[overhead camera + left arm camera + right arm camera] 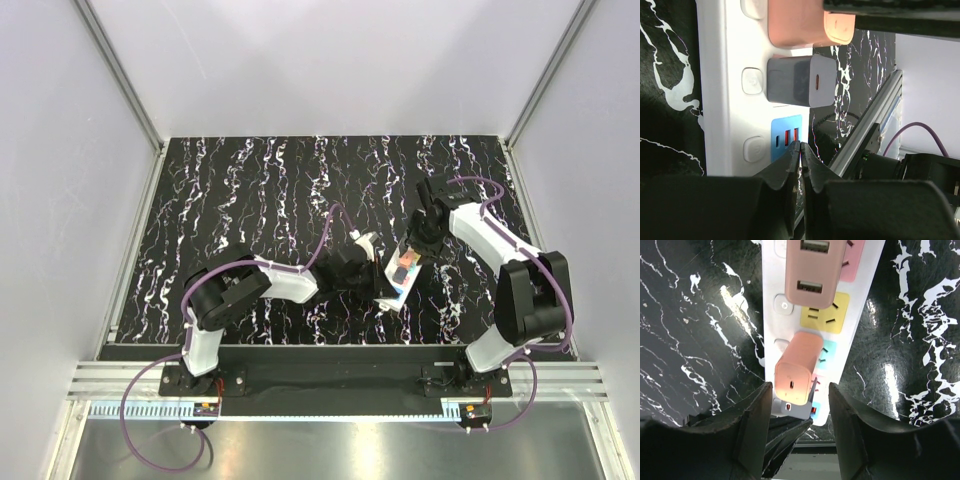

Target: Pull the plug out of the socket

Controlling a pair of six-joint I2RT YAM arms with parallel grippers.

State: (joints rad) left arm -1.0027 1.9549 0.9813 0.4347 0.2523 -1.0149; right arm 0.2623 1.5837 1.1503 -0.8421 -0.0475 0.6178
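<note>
The socket, a long white power strip (398, 278) with coloured outlet faces, lies between the two arms; it also shows in the left wrist view (730, 100) and the right wrist view (860, 315). The orange-peach plug (796, 367) stands in a teal outlet, and is also seen in the left wrist view (800, 22) and the top view (408, 258). My right gripper (797, 390) is open, its jaws on either side of the plug and apart from it. My left gripper (801, 146) is shut and empty, its tips against the blue outlet face (785, 137) at the strip's near end.
A grey cube charger (800, 81) sits plugged in beside the orange plug, nearer the left gripper (785, 435). A larger pink adapter (812, 270) with two USB ports sits further along the strip. The black marbled mat (250, 200) lies underneath, inside white walls.
</note>
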